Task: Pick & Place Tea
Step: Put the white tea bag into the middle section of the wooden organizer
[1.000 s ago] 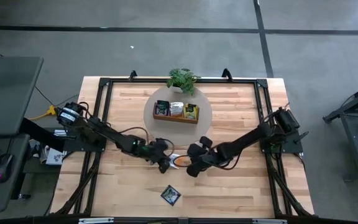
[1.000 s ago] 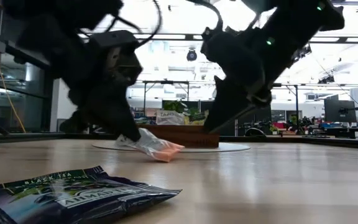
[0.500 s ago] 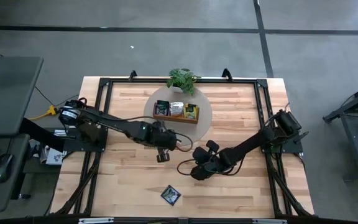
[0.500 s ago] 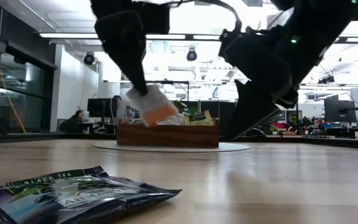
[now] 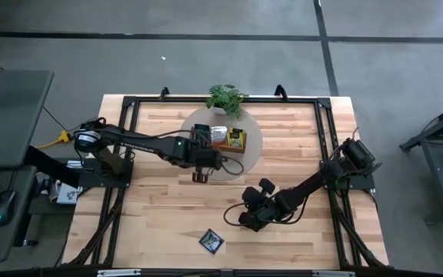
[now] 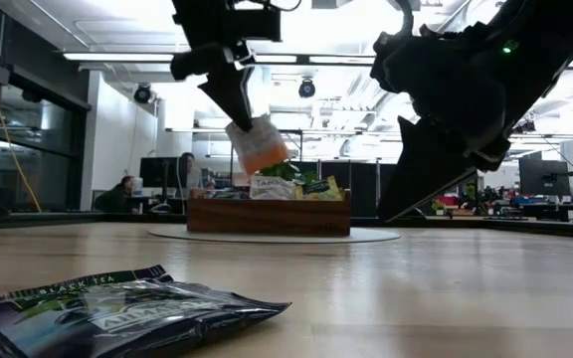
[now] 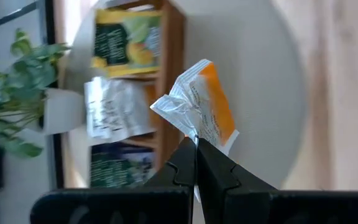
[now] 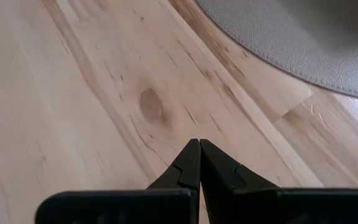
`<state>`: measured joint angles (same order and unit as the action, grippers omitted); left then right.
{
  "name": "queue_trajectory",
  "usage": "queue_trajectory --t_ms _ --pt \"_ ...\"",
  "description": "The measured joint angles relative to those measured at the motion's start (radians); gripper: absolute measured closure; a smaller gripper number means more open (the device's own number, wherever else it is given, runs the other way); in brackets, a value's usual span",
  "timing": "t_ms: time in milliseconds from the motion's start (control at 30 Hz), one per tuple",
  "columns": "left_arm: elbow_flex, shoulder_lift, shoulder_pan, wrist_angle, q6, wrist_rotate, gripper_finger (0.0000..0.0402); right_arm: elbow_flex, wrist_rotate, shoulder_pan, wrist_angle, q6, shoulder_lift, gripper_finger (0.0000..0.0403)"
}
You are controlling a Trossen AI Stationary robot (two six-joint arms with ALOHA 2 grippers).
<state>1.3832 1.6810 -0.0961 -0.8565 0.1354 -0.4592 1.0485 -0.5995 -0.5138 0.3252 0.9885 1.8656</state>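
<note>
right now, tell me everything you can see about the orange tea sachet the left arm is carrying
The orange tea sachet is a small flat packet, orange with a white crinkled edge and fine printed text, of what looks like thin foil or paper. It is creased where the left gripper pinches one edge between shut fingers, and nothing else touches it. In the low view it hangs tilted in the air, above the table, in front of the wooden tray. From above, the gripper is over the near edge of the round grey mat.

Left gripper (image 5: pixel 200 176) lifted orange sachet (image 6: pixel 261 146) off table toward tray (image 6: pixel 270 215)
</note>
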Motion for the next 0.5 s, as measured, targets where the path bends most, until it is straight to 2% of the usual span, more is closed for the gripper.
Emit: queue_trajectory --t_ms 267,500 --pt "0.0 0.0 0.101 0.032 0.128 -0.01 0.0401 0.0 -0.003 -0.002 -0.005 0.007 0.0 0.0402" --pt "0.0 0.0 0.182 0.058 0.328 -0.028 0.0401 0.0 -0.004 -0.002 -0.016 0.007 0.0 0.0402"
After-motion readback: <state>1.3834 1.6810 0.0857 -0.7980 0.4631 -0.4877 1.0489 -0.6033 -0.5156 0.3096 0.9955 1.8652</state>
